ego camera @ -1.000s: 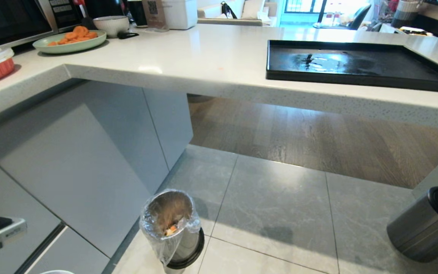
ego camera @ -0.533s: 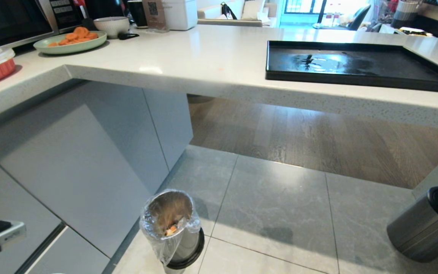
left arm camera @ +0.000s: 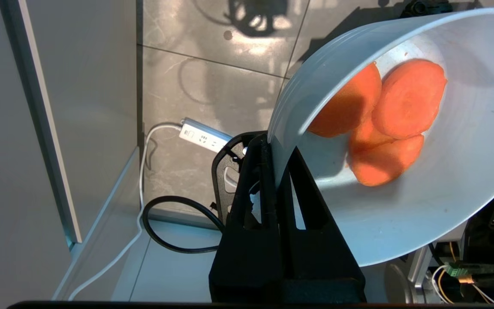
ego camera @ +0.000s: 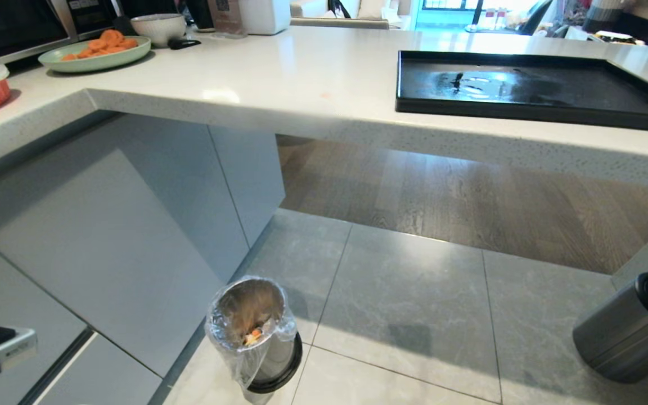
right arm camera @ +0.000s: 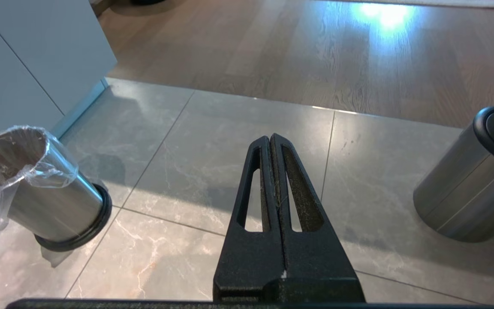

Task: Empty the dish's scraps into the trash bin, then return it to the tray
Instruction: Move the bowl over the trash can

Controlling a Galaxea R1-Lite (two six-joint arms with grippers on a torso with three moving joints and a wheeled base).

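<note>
My left tool (left arm camera: 279, 150) pinches the dish (left arm camera: 423, 206) by its rim, scraps (left arm camera: 384, 116) inside, low beside the cabinet; I should carry it level over the trash bin (ego camera: 253, 329) before tipping. My right tool (right arm camera: 271, 146) hangs pressed together; the tray (ego camera: 526, 107) waits on the worktop (ego camera: 279, 73)

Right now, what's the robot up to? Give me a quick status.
Left gripper shut on dish rim, scraps inside. Right gripper shut, idle above floor. Trash bin on floor, not yet reached. Nothing in the way.
</note>
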